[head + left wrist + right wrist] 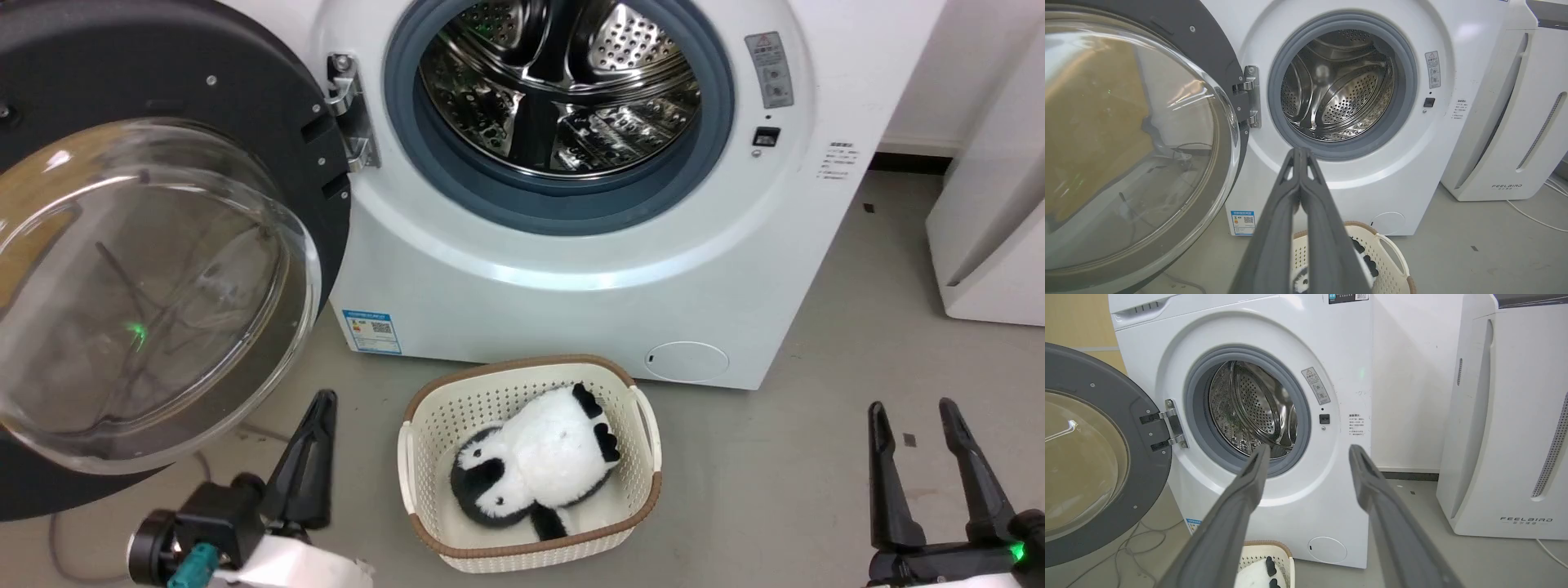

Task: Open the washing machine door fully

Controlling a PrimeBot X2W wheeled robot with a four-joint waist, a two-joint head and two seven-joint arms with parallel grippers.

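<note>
Status: the washing machine door [155,269] stands swung wide to the left of the washing machine [571,286]. It hangs on its hinge [353,106], with its inner face and bulging glass window turned toward us. The steel drum [563,90] and the grey rubber ring [563,204] around it lie fully exposed. We judge the opening largely done. At most a last bit of swing is left, and we cannot tell whether the hinge has travel to spare.

Left gripper [1299,153]: 2 fingers pressed together with nothing between them, low near the door's lower edge; we see no contact. Right gripper [1309,451]: 2 fingers spread, holding nothing, well apart from the door and pointing at the machine front.

On the floor before the machine sits a perforated laundry basket [490,400] with a black-and-white plush toy [547,453] in it. A white appliance [1506,416] stands to the machine's right.

Not resolved:
- The door's far edge is cut off in all 3 views, so its outer rim and any handle go unseen.
- Reflections in the glass blur what lies behind it.
- The door's angle to the machine front is hard to read; the right wrist view suggests well past square.
</note>
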